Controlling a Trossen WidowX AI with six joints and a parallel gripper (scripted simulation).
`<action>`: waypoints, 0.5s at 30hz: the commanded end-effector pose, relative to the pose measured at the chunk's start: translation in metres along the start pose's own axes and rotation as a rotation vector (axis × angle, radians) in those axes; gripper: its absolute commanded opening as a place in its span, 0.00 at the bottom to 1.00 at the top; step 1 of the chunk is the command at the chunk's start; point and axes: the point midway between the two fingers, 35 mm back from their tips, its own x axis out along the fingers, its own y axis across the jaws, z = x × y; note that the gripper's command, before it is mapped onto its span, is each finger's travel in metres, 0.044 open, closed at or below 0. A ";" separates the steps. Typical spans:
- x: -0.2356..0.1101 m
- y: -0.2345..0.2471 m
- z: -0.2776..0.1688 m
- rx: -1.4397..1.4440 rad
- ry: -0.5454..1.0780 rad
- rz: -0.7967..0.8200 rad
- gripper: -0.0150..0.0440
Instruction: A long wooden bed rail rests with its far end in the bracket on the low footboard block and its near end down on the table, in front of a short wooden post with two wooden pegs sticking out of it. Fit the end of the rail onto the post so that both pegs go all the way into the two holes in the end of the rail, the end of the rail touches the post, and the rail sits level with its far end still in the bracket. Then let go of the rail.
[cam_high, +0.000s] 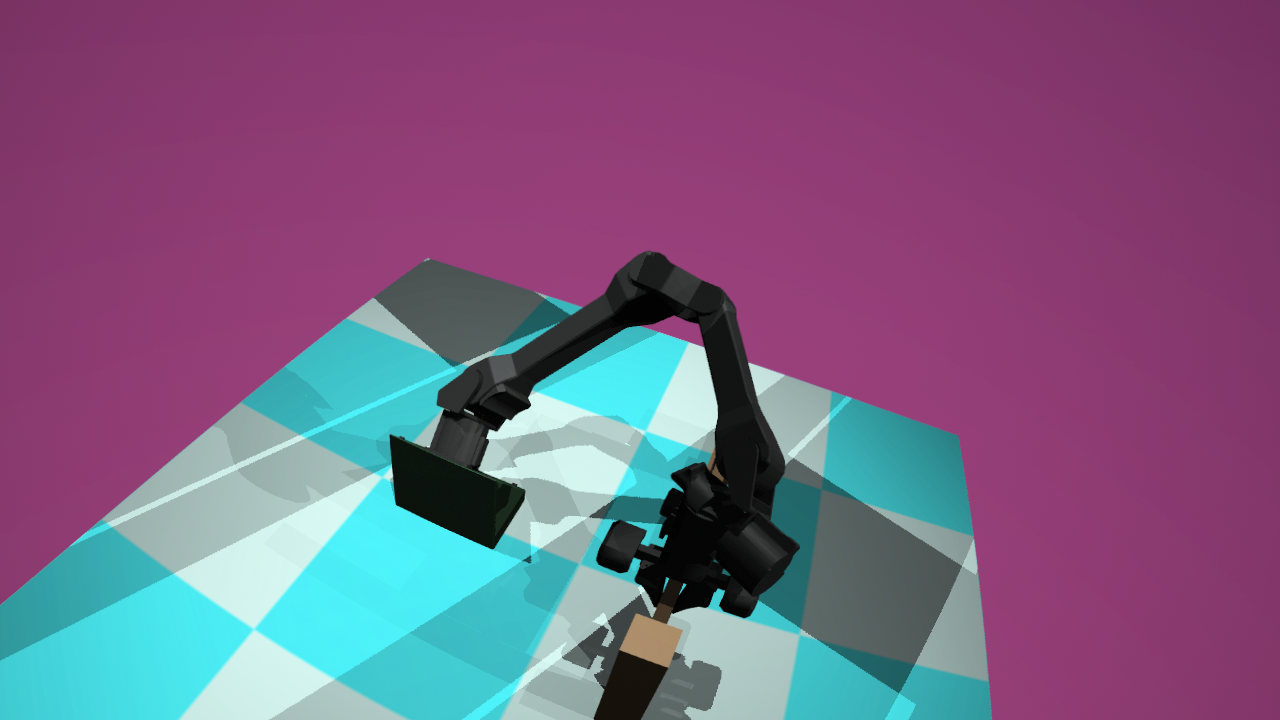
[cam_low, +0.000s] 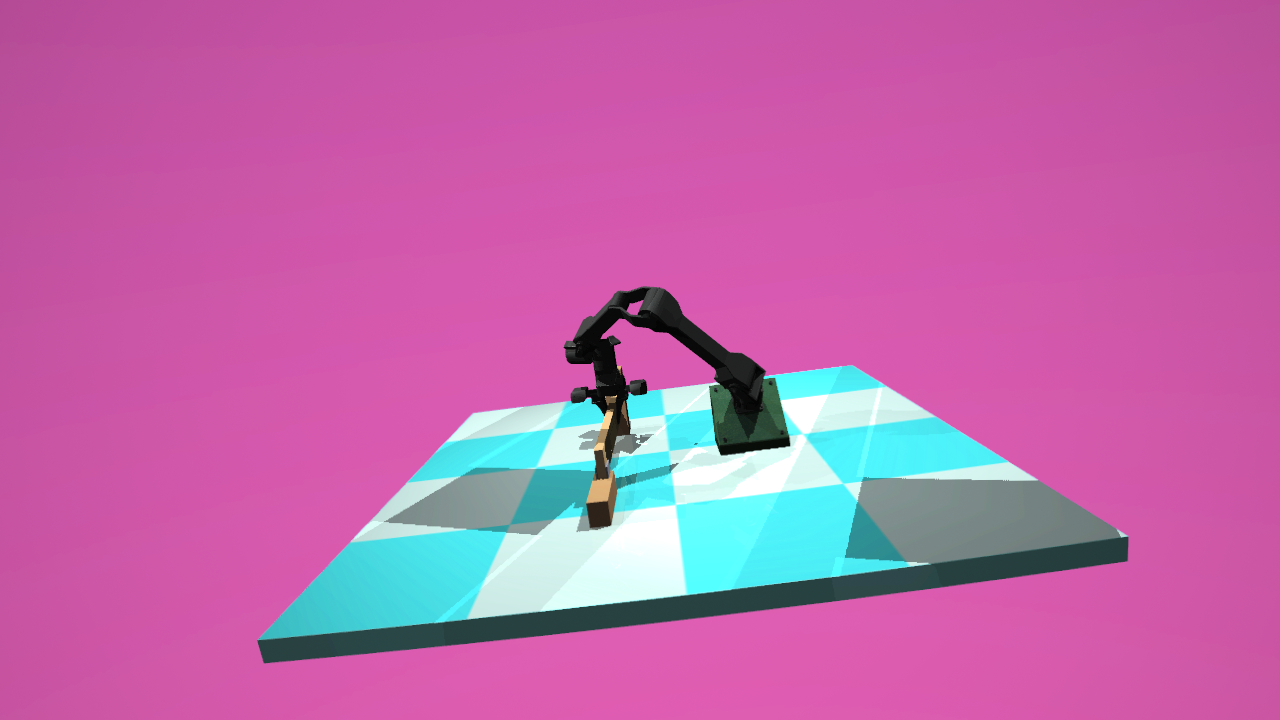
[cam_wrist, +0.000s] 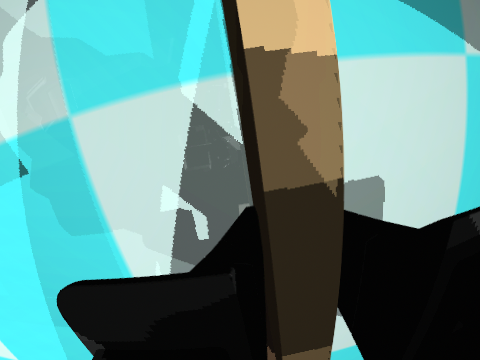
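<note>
My gripper (cam_high: 675, 586) (cam_low: 611, 402) (cam_wrist: 275, 211) is shut on the long wooden rail (cam_high: 665, 610) (cam_low: 606, 440) (cam_wrist: 287, 40), close to its near end. In the wrist view the rail runs straight away from me between the two black fingers. Its far end reaches the tan footboard block (cam_high: 651, 641) (cam_low: 600, 503). In the exterior view the rail slopes up from the block towards the gripper. The short post is almost wholly hidden behind my wrist; a small tan bit of the post (cam_high: 713, 464) shows there. The pegs and the rail's end holes are hidden.
The arm's dark green base plate (cam_high: 447, 497) (cam_low: 750, 420) stands on the checkered cyan, white and grey table (cam_high: 268, 555) (cam_low: 895, 501). The short post stands near the table's front edge in the top view.
</note>
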 end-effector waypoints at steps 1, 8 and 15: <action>-0.003 -0.001 -0.004 -0.002 0.005 -0.008 0.25; 0.000 0.000 -0.001 0.000 0.000 0.000 0.52; 0.000 0.000 -0.001 0.000 0.000 0.000 0.83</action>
